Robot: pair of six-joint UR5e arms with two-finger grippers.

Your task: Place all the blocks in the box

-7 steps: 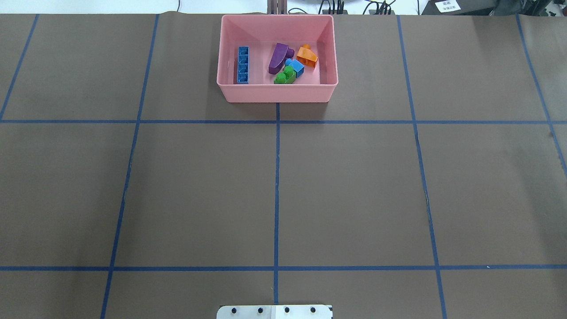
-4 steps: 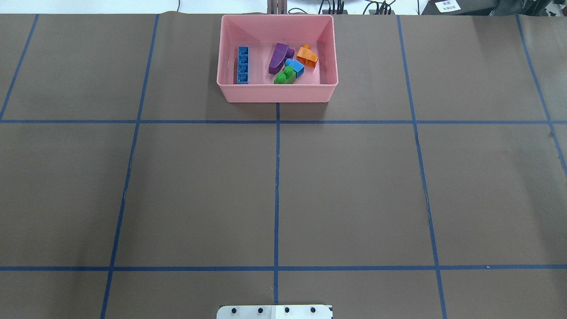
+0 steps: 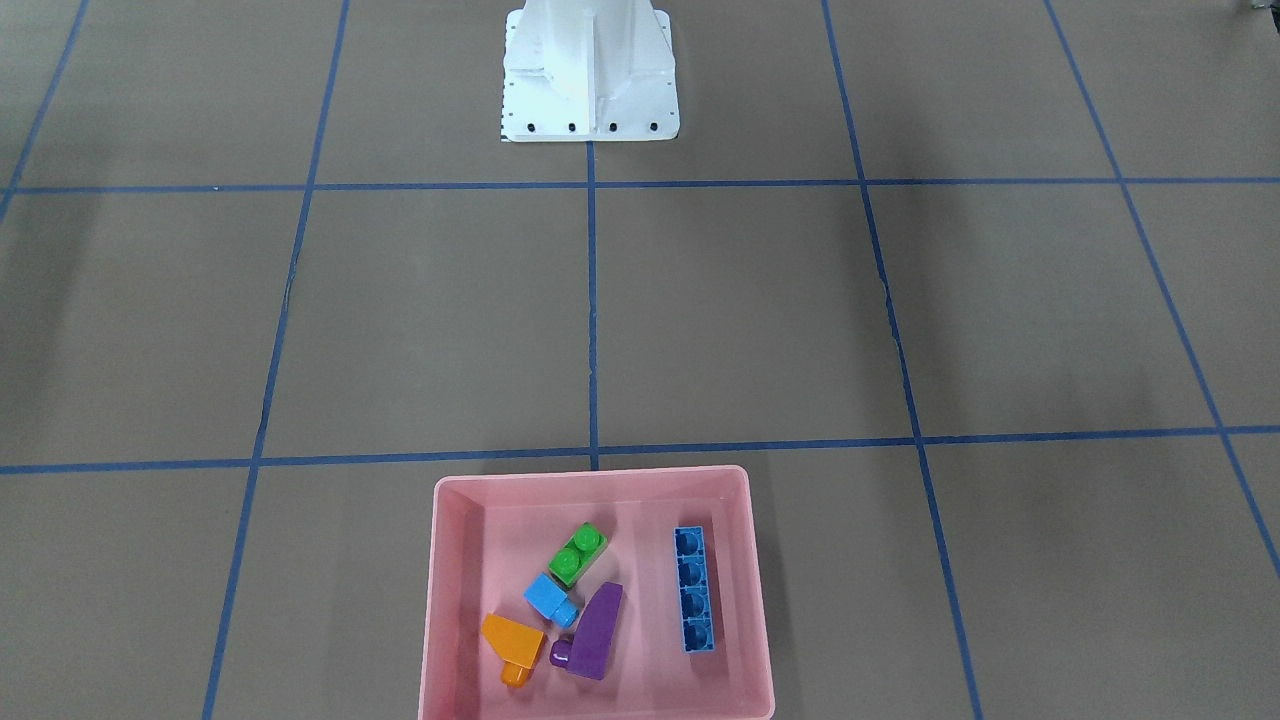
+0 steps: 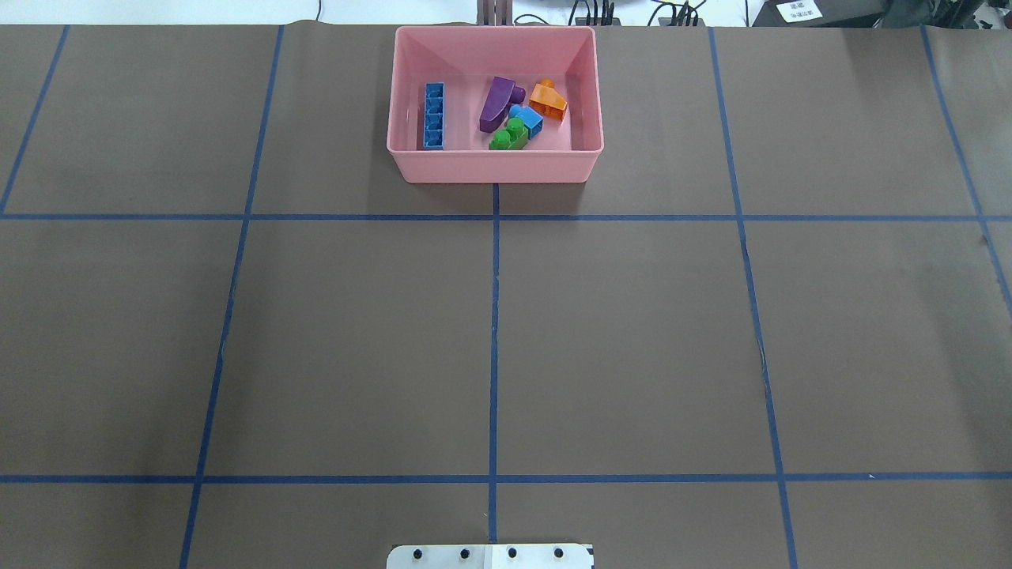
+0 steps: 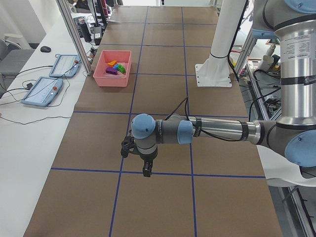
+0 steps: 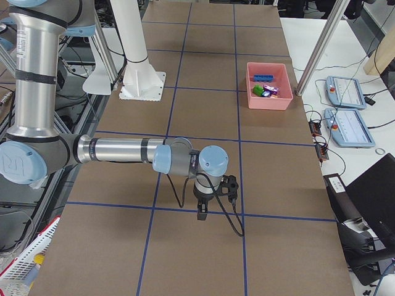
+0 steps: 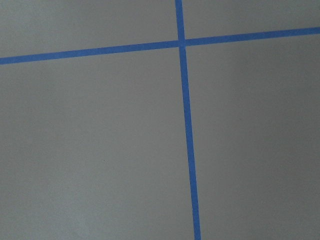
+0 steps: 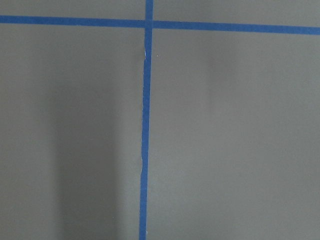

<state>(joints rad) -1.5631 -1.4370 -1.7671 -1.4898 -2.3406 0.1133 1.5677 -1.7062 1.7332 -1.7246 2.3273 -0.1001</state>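
Only side views show left hand (image 5: 137, 159) and right hand (image 6: 213, 198); spread or pressed together, can't tell. Overhead: five blocks (image 4: 496, 103) inside pink box (image 4: 494, 166).

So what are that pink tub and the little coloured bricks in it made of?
The pink tub looks like moulded plastic: even colour, smooth walls, rounded corners, slight sheen. The purple brick and the long blue brick look like hard plastic too: solid bright colours, crisp moulded shapes. Looks alone can't confirm it.
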